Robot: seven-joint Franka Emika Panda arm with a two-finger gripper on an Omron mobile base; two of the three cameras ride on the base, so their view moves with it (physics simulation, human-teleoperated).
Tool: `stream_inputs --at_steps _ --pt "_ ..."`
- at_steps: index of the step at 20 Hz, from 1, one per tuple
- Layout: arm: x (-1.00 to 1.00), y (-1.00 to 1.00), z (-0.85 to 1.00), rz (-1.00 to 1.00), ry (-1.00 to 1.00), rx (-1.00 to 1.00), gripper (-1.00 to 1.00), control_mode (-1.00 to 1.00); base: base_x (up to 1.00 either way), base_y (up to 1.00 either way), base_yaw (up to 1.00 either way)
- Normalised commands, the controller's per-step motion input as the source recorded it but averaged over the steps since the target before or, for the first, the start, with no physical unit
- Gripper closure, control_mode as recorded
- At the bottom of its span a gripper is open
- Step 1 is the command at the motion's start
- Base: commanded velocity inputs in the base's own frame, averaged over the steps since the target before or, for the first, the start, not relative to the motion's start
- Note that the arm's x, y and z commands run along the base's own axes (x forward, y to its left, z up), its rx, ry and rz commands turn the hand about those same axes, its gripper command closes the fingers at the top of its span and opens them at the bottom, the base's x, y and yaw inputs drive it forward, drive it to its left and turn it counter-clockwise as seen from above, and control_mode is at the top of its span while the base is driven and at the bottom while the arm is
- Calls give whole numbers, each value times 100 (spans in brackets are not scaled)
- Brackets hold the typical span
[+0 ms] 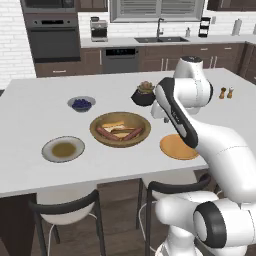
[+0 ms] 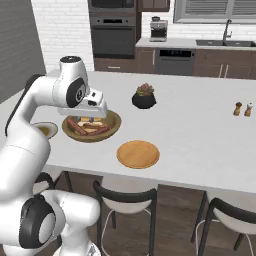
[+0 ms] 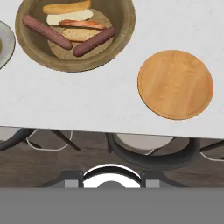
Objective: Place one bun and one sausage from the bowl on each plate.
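Note:
The wooden bowl (image 1: 120,129) (image 2: 91,126) (image 3: 122,26) sits mid-table and holds two sausages and several buns. One dark sausage (image 3: 47,33) lies at its left, another (image 3: 93,42) at its right, with a tan bun (image 3: 66,7) at the top. Left of the bowl lies the grey-rimmed plate (image 1: 63,149) (image 2: 45,130) (image 3: 4,43), and to its right the orange plate (image 1: 177,146) (image 2: 138,153) (image 3: 176,84), bare. My gripper (image 3: 111,180) hangs open high above the table's front edge, between bowl and orange plate, its fingertips (image 3: 73,179) wide apart and holding nothing.
A small grey bowl of berries (image 1: 81,103) and a black plant pot (image 1: 144,95) (image 2: 144,97) stand behind the wooden bowl. Salt and pepper shakers (image 1: 226,92) (image 2: 242,109) are far right. Stools (image 1: 67,207) (image 2: 125,197) stand under the table's front edge.

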Motion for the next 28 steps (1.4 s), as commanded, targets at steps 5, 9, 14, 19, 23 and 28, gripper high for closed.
stream_inputs --at_steps 5,9,14,19,23,28 --pt "0 0 0 0 0 0 -100 100 -8 37 0" --pt "0 0 0 0 0 0 -100 100 -1 68 0" --pt "0 0 0 0 0 0 -100 100 0 51 0" --pt "0 0 0 0 0 0 -100 100 33 30 0" --pt "0 0 0 0 0 0 -100 100 80 0 0" --pt "17 0 0 0 3 0 -100 -100 79 0 0"
